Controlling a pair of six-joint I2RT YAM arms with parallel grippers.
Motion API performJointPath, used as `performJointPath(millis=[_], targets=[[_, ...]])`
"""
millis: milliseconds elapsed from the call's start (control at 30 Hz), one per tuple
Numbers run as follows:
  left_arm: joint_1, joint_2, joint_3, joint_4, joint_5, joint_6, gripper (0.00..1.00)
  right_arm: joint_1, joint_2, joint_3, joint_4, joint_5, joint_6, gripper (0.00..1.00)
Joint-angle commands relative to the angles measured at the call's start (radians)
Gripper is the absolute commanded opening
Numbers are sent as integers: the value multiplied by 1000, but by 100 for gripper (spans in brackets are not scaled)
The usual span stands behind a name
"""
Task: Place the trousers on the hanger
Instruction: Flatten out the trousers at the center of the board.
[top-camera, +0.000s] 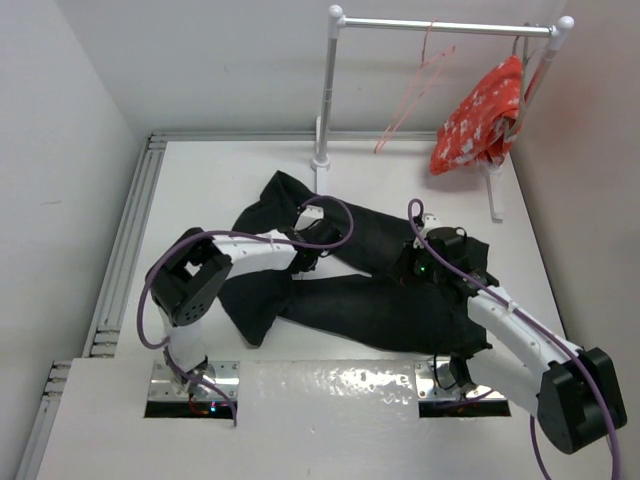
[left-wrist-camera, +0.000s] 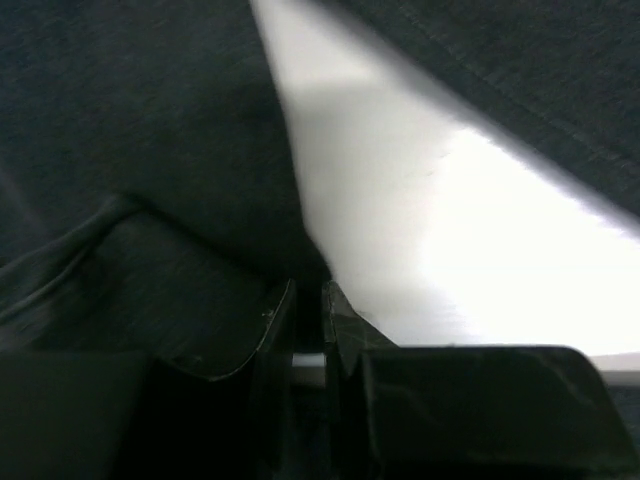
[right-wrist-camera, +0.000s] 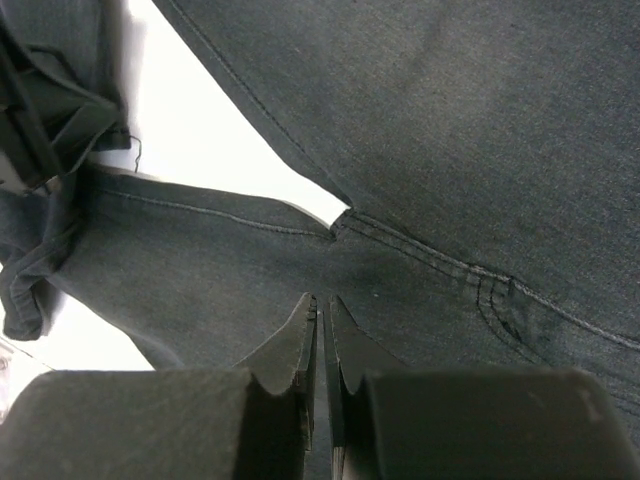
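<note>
right wrist shows the right gripper (right-wrist-camera: 320, 305) pinched shut above the trousers (right-wrist-camera: 450, 150).

White desk (top-camera: 200, 190), a grooved strip along its left side; the black trousers (top-camera: 380, 300) lie spread across its middle, both legs reaching left, a wedge of bare desk showing between them; the white rail stand (top-camera: 324, 120) stands at the far edge; two arm bases (top-camera: 190, 378) sit at the near edge
</note>
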Motion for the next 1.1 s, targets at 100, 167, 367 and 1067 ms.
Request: performJointPath(millis=[100, 167, 367, 1067], targets=[[-8, 66, 41, 50, -28, -25, 22, 10, -3, 29, 31, -2, -9, 6], [-8, 59, 18, 56, -35, -39, 26, 11, -3, 29, 29, 0, -10, 6], [-8, 43, -38, 81, 4, -53, 26, 13, 0, 30, 29, 3, -9, 9], [383, -345, 149, -135, -35, 45, 0, 13, -17, 27, 19, 69, -7, 10]])
